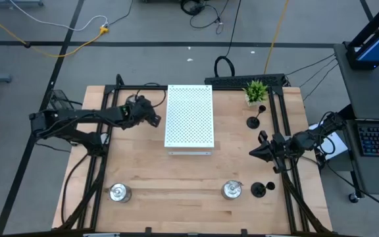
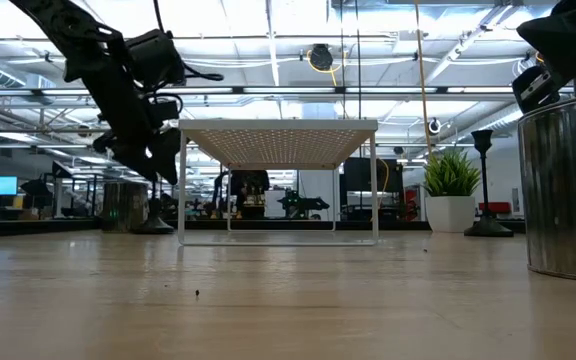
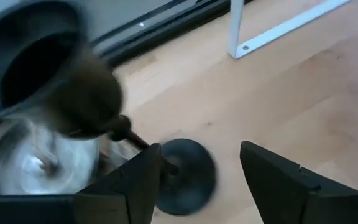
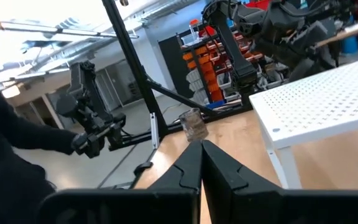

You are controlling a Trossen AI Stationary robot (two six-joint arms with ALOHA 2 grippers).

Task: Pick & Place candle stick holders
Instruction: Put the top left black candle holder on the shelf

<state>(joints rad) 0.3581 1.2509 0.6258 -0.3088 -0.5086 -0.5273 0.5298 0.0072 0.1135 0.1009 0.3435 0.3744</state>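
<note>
A black candle stick holder stands just off the far-left corner of the white perforated board, its round base on the wood beside a blurred silver holder. My left gripper hovers over it, fingers parted, gripping nothing. More black holders sit along the right side, with silver holders at the near edge. My right gripper waits at the right, pinched closed and empty, near the potted plant.
</note>
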